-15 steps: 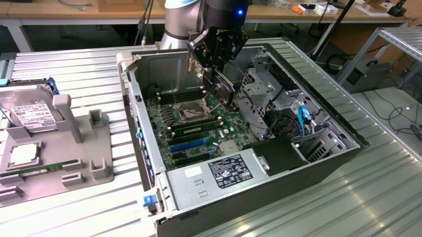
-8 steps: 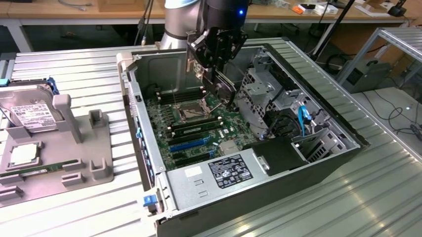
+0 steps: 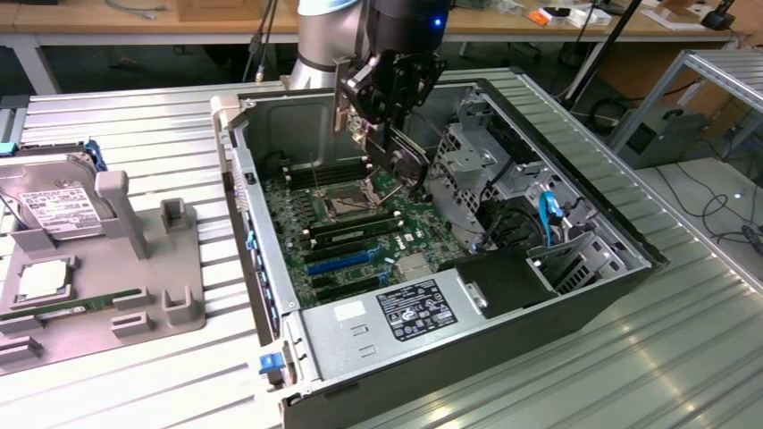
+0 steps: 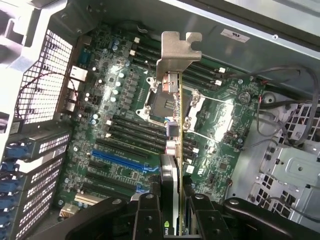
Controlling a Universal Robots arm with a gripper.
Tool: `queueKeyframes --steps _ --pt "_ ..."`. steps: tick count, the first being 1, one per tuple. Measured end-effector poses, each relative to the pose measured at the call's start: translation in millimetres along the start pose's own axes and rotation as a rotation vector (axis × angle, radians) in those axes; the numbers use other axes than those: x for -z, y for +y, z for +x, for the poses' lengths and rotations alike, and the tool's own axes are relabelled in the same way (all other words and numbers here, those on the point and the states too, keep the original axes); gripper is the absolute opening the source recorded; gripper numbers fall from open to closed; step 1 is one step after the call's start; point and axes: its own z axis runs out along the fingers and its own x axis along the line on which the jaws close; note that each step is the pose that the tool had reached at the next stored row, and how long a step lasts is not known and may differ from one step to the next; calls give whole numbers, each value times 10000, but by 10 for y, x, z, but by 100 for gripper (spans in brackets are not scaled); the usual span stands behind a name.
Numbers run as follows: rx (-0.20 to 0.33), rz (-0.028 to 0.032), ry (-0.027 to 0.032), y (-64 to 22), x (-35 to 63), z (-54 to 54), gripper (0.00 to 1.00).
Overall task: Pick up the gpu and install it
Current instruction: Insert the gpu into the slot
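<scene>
An open computer case (image 3: 256,223) lies on its side with the green motherboard (image 3: 412,234) facing up. My gripper (image 3: 384,121) hangs over the board near the processor socket (image 3: 349,204) and is shut on the gpu (image 3: 403,161), a thin dark card held on edge above the board. In the wrist view the gpu (image 4: 173,165) runs edge-on between my two black fingers (image 4: 147,215), and its silver bracket (image 4: 177,50) points away from the gripper (image 4: 172,212). Blue expansion slots (image 4: 120,155) lie on the motherboard (image 4: 115,100) beside the card, apart from it.
A perforated drive cage (image 3: 471,161) and cables with a blue lead (image 3: 549,214) crowd the case on the exterior view's right. The power supply (image 3: 417,308) fills the near end. On the exterior view's left, a grey fixture (image 3: 143,295) holds a hard drive (image 3: 54,210) and a processor chip (image 3: 42,279).
</scene>
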Motion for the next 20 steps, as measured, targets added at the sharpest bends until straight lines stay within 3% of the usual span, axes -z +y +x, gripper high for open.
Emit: queueKeyframes --steps 20 --pt "1625 -50 -66 0 -2 0 27"
